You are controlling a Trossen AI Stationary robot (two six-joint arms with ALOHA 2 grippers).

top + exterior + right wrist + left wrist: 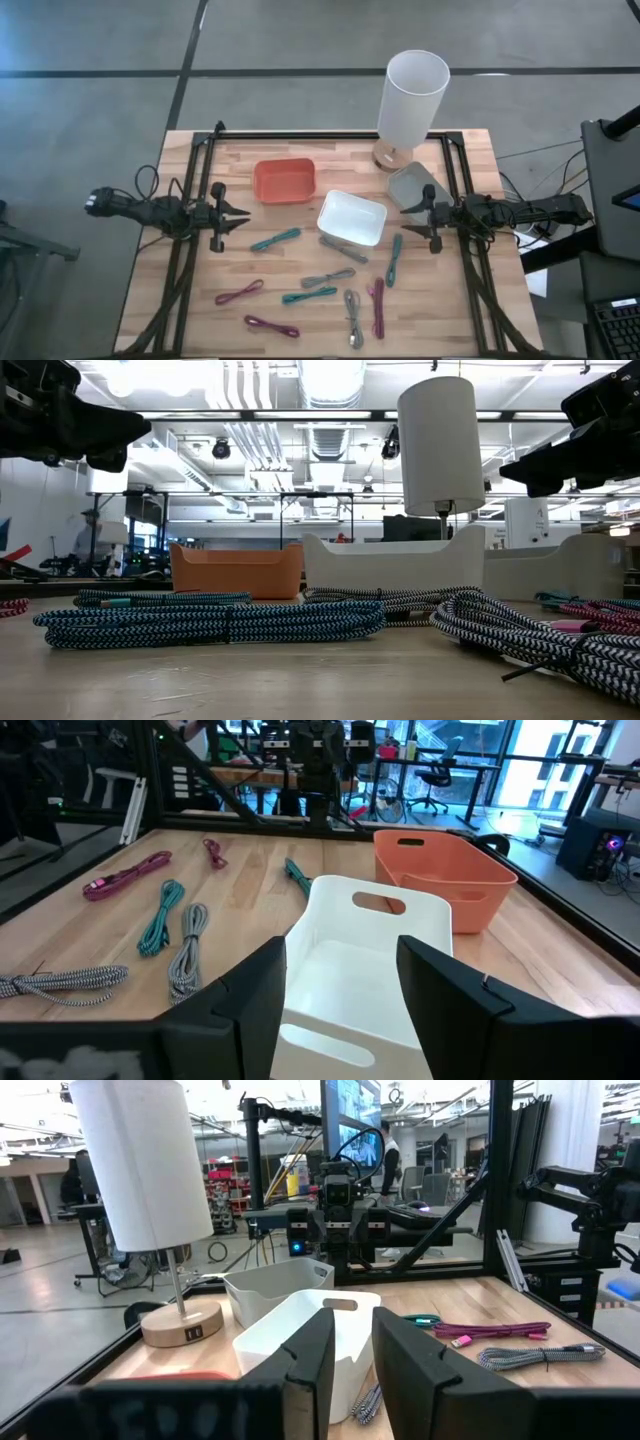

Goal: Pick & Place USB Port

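Note:
Several bundled USB cables lie flat on the wooden table's near half: teal ones [275, 240], grey ones [343, 250] [328, 277], magenta ones [239, 292] [377, 307]. No gripper touches them. My left gripper [240, 220] hovers above the table's left side, level, pointing right. Its fingers [352, 1320] stand a narrow gap apart with nothing between them. My right gripper [408, 212] hovers at the right side, level, pointing left, partly open and empty. In the low view both arms hang high, left [60, 420] and right [580, 440].
An orange bin [285, 180] stands at the middle left, a white bin [352, 217] in the centre and a grey bin [415, 185] to its right. A white-shaded lamp [410, 100] stands on a wooden base at the far edge. A black frame runs along the table's sides.

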